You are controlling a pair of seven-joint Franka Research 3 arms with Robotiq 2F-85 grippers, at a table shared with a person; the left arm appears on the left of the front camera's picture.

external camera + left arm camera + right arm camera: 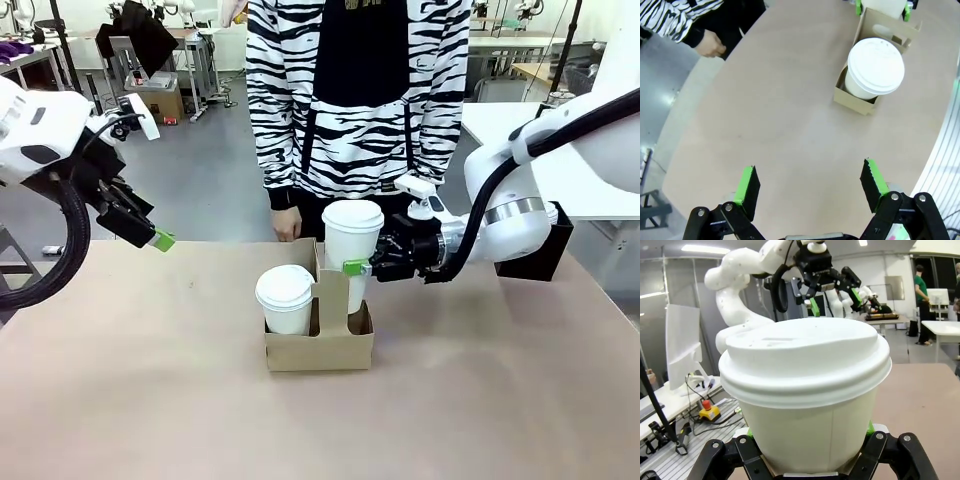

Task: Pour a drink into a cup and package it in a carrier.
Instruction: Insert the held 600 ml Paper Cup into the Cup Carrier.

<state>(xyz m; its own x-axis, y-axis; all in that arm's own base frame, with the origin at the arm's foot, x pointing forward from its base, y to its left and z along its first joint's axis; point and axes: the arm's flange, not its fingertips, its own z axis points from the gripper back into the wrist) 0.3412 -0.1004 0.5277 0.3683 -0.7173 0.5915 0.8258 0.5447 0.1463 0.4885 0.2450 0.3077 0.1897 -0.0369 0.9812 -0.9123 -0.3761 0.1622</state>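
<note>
The brown cardboard carrier (pixel 320 350) sits mid-table. A lidded white cup (pixel 285 298) stands in its near left slot, also seen from above in the left wrist view as cup (pixel 875 67) in carrier (pixel 852 97). My right gripper (pixel 358 266) is shut on a second lidded cup (pixel 352 240) at the far right slot. That cup's base dips behind the carrier wall, and I cannot tell whether it rests. It looms close in the right wrist view (pixel 810 390). My left gripper (pixel 150 235) hangs open and empty, high at the left (pixel 810 185). The drink is hidden under the lids.
A person in a striped top (pixel 355 90) stands at the far edge, one hand (pixel 710 45) by the table. A black box (pixel 548 255) sits behind my right arm. Bare tabletop (pixel 150 400) spreads around the carrier.
</note>
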